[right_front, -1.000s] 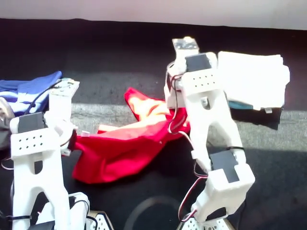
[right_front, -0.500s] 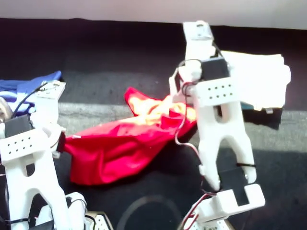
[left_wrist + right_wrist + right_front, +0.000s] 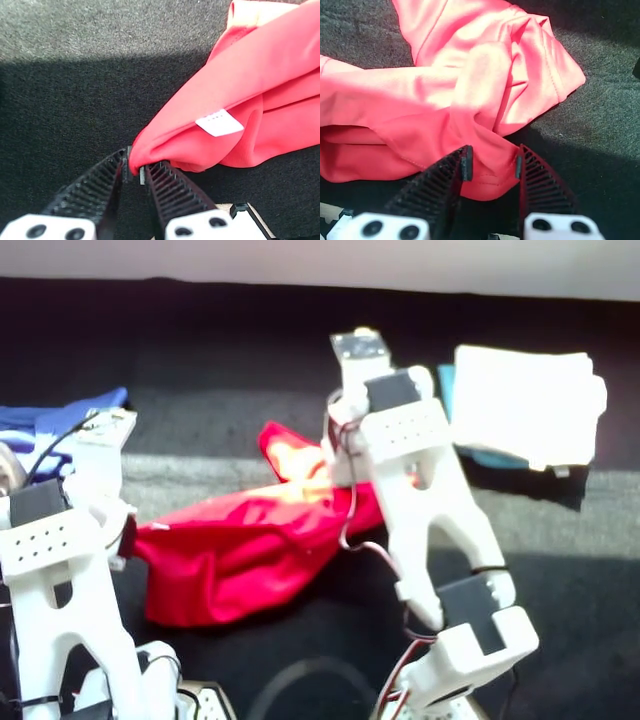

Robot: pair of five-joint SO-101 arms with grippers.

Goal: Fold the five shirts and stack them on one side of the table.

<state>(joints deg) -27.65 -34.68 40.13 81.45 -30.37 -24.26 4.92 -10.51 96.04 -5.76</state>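
Left gripper [image 3: 136,168]: clamped shut on a bunched corner of the red shirt [image 3: 260,75], at the shirt's left end. A white label [image 3: 219,122] sits on the cloth just past the pinch.

Right gripper [image 3: 492,161]: jaws apart, straddling a folded hem at the shirt's other end.

The shirt lies crumpled and drawn out across the middle of the dark table [image 3: 230,390].

Farther back: a blue shirt [image 3: 55,420] heaped at the left edge; a folded white shirt [image 3: 525,405] at the right, lying on a teal shirt [image 3: 446,390].
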